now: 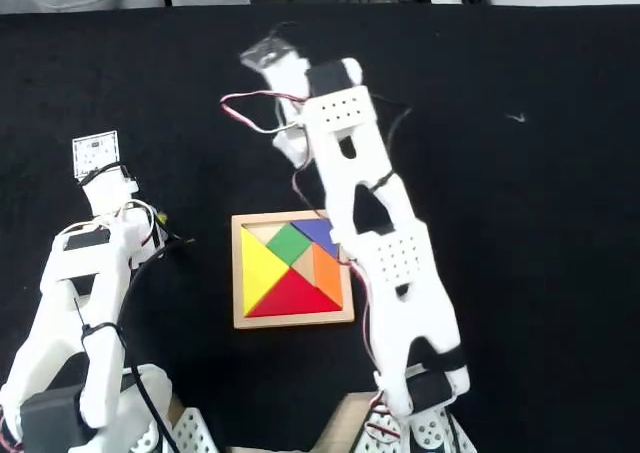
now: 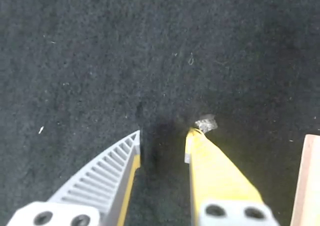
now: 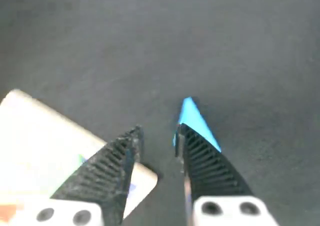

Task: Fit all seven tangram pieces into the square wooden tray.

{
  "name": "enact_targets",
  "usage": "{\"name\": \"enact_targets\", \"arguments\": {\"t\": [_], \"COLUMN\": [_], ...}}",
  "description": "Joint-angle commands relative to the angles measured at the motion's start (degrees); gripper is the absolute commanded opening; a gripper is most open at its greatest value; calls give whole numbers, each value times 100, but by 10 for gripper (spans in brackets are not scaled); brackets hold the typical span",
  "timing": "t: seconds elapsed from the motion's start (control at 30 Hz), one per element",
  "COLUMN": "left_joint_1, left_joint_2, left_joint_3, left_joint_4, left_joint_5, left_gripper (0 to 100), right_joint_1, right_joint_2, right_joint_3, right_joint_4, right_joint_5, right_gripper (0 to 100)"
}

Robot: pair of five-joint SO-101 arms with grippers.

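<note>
The square wooden tray [image 1: 240, 319] lies mid-table with several coloured pieces packed inside: a yellow triangle [image 1: 258, 271], a red triangle [image 1: 296, 295], a green piece [image 1: 290, 243], a blue piece [image 1: 318, 232] and an orange piece [image 1: 328, 269]. My right arm reaches over the tray's right side. Its gripper [image 1: 294, 155] [image 3: 157, 136] hangs open and empty just beyond the tray's far edge [image 3: 35, 131]; by one finger lies a light blue triangle. My left gripper [image 1: 163, 225] [image 2: 162, 138], with yellow-lined fingers, stands open and empty over bare cloth to the left of the tray [image 2: 310, 181].
Black cloth covers the whole table. A tiny grey speck [image 2: 205, 122] lies by the left gripper's fingertip. Red and white cables [image 1: 250, 108] hang off the right arm. Open cloth stretches to the right and at the back.
</note>
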Motion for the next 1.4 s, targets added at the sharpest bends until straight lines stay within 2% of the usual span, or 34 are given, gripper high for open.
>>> {"name": "enact_targets", "arguments": {"t": [0.0,0.1,0.23,0.37,0.47,0.57,0.67,1.07,1.13,1.27,1.37], "left_joint_1": [-268,-374,-374,-365,-330,-330,-330,-330,-330,-330,-330], "left_joint_2": [-211,-211,-211,-202,-167,-158,-158,-158,-158,-158,-149], "left_joint_3": [-22,-31,-22,-22,-31,-48,-57,-66,-66,-66,-66], "left_joint_4": [-62,-79,-79,-88,-97,-97,-97,-97,-97,-97,-105], "left_joint_5": [70,167,246,229,229,229,229,229,229,229,229], "left_gripper": [159,159,159,159,159,159,159,159,159,159,159], "right_joint_1": [-440,-642,-176,334,466,580,598,501,492,510,527], "right_joint_2": [-1675,-2378,-2844,-2695,-2413,-2105,-1771,-391,-233,4,198], "right_joint_3": [1411,2229,3029,3837,4066,3864,3591,2273,2044,1481,1138], "right_joint_4": [202,26,-642,-985,-1152,-1451,-1547,-1459,-1336,-1037,-870], "right_joint_5": [853,1073,1257,2470,3033,3086,3095,3095,3095,3095,3095], "right_gripper": [109,109,113,129,222,336,395,391,352,211,154]}}
